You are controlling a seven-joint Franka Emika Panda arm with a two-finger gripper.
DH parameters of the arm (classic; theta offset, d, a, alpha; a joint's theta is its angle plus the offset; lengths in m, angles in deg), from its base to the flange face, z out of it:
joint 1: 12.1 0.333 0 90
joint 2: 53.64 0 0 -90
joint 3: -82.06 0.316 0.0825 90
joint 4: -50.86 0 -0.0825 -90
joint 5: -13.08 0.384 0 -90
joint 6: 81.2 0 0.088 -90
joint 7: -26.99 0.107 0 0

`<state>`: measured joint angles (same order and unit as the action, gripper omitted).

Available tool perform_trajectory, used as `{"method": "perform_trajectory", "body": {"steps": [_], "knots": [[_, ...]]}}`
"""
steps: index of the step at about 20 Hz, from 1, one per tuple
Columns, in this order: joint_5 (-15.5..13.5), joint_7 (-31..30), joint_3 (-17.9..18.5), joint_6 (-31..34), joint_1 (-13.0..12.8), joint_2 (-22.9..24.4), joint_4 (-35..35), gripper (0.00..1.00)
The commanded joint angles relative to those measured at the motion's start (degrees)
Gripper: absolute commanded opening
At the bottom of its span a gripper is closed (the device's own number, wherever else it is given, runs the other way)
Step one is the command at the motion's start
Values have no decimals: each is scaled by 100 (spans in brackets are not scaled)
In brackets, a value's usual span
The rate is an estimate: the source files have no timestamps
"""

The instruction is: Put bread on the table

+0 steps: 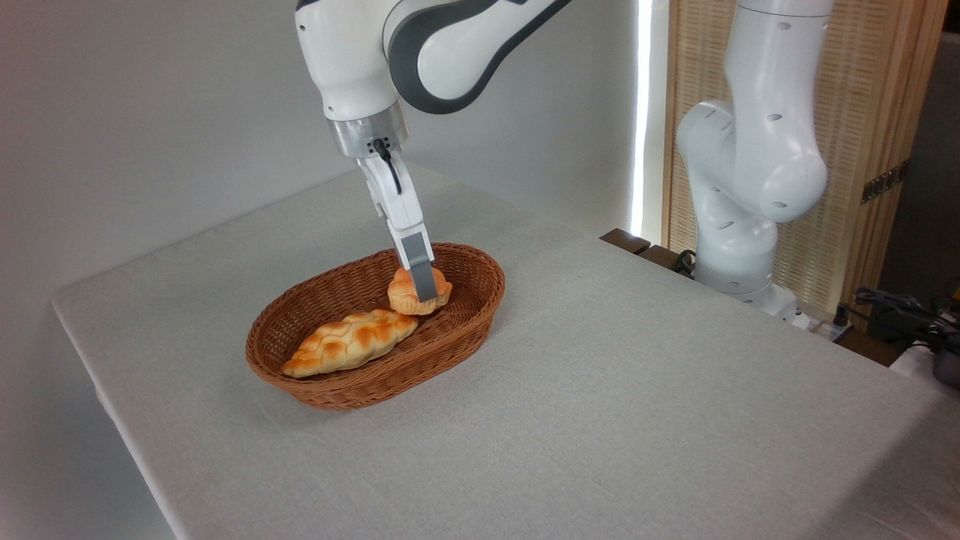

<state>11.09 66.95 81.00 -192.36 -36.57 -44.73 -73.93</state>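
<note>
End effector (422, 289) down in the basket (457, 330), fingers open at the bread (405, 292); nothing lifted out yet, the surface (637, 390) awaits it.

The desk (637, 390) lies bare across the lower and right parts of the frame, open room for a pincer. The wicker basket (450, 337) at centre left is the one obstacle on it, its raised rim ringing the braided loaf (349, 341) and the bread (409, 296). The arm's base (739, 255) blocks the far right edge.
</note>
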Motion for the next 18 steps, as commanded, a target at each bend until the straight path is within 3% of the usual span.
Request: {"method": "perform_trajectory", "body": {"steps": [1,3,6,7,9,18], "knots": [[24,65,45,-344,-102,58,-264,100],[24,65,45,-380,-102,58,-300,94],[24,73,45,-380,-102,58,-300,63],[24,73,45,-380,-102,58,-300,59],[24,73,45,-380,-102,58,-292,54],[24,82,54,-380,-75,84,-265,54]]}}
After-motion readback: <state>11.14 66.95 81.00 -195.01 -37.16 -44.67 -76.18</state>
